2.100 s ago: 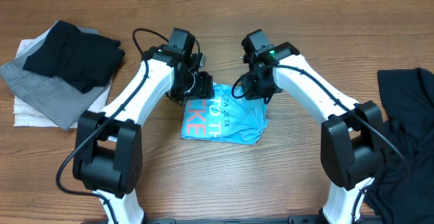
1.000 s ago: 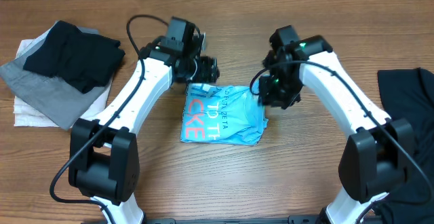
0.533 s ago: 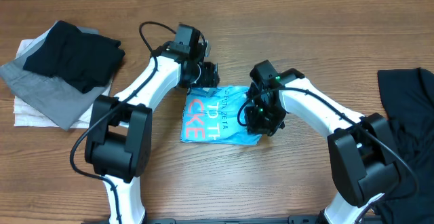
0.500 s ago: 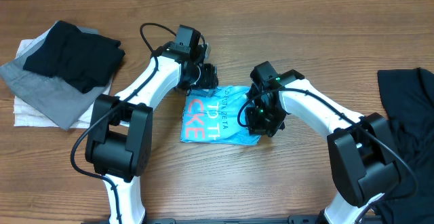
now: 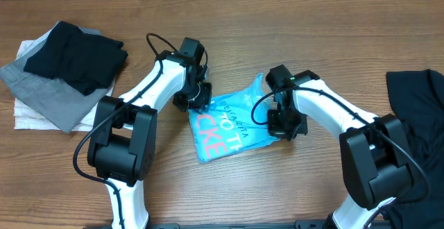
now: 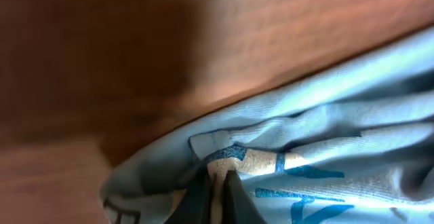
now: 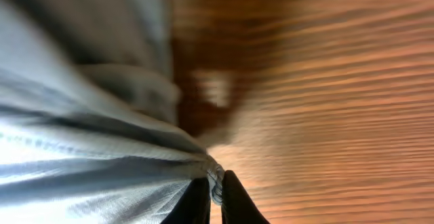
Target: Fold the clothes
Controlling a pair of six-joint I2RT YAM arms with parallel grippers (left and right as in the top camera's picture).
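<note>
– since half a second ago the blue t-shirt [image 5: 232,125] has swung round. its big lettering sat square to the near edge then, and now it runs on a slant, with the lower corner slid toward the near edge.
– where does it lie?
– about the middle of the surface [image 5: 229,21], folded into a small packet. it is mostly flat, with one corner lifted in a peak on its far-right side.
– and the claws?
– the left claw [image 5: 196,98] has come a little toward the near edge and sits at the shirt's far-left corner. in the left wrist view its fingertips [image 6: 196,200] are clenched together on a printed fold of the blue cloth.
– the right one?
– the right claw [image 5: 284,126] has shifted a bit toward the right edge and is on the shirt's right side. in the right wrist view its fingertips [image 7: 193,200] are pressed close, with a bunched hem of the shirt pinched between them.
– anything else on the surface?
– at the far-left corner there is a pile: a black garment [image 5: 69,52] on a grey garment [image 5: 48,94], and a white cloth [image 5: 28,114] showing under both. a dark garment [image 5: 413,118] lies crumpled at the right edge, well apart from the shirt.
</note>
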